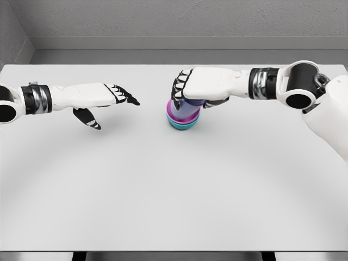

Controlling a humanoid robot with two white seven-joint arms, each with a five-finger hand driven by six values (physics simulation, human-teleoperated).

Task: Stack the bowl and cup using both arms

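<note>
On the left side, the left hand (pixel 103 98) hovers over the table (pixel 174 196) with fingers stretched flat and thumb hanging down, holding nothing. Right of the middle, the right hand (pixel 198 87) reaches in palm down and curls its fingers around the purple cup (pixel 187 110). This cup sits inside the bowl (pixel 182 122), pink and teal. Its top is hidden under the palm.
</note>
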